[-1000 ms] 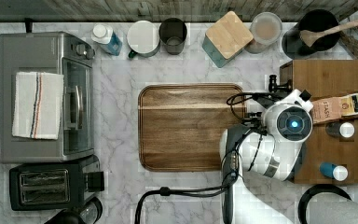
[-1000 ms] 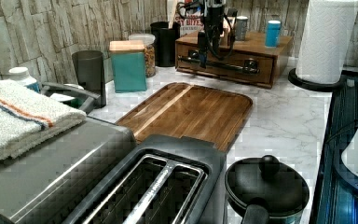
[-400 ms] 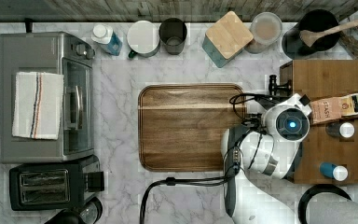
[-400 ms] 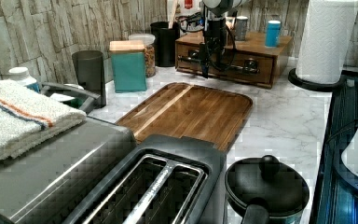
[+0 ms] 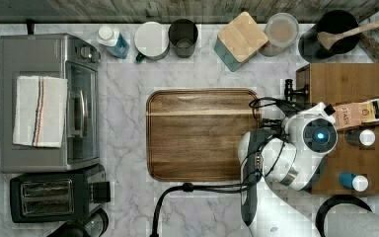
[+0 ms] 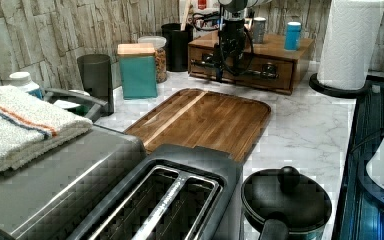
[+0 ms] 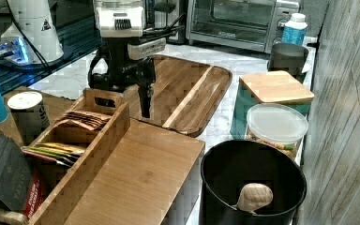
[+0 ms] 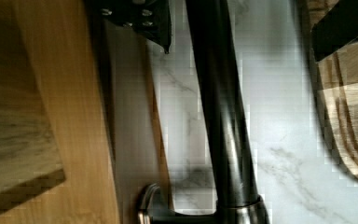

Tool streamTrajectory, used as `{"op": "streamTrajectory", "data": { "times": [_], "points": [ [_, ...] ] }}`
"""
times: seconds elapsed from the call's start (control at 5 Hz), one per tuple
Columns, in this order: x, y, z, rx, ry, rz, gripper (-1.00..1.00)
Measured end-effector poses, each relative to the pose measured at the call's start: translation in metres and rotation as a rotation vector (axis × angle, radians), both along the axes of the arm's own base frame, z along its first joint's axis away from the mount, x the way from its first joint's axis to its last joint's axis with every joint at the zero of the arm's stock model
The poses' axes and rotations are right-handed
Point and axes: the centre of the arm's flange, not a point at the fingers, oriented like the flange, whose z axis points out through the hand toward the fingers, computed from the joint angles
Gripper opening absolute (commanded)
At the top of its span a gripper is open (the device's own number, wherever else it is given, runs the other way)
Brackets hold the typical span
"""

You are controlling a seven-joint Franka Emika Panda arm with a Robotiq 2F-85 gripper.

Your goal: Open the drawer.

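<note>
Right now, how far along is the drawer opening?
Done: the end effector has reached the drawer, with a finger on each side of the black handle. In hand: closing on the bar; the fingers stand apart. Left: the pull itself, since the left view shows the drawer front flush with its box.

A white marble-patterned countertop spreads under even light. A wall of grey stone-look tiles backs it, running along the top view's 12 o'clock edge and the right view's 3 o'clock side.

Black bar handle between spread pincer fingers, over marble counter.
</note>
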Motion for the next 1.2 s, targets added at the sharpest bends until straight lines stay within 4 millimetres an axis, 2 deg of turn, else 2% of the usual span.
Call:
{"op": "streamTrajectory", "data": {
  "times": [0.2,0.6,0.8,1.2],
  "points": [
    [0.001,-0.001,-0.006,0.004,-0.019,-0.001,1.00],
    [0.010,0.011,-0.010,0.006,-0.026,0.041,1.00],
    [0.012,0.013,-0.008,0.036,0.030,0.071,1.00],
    [0.013,0.032,-0.004,0.124,0.060,0.171,1.00]
  ]
}}
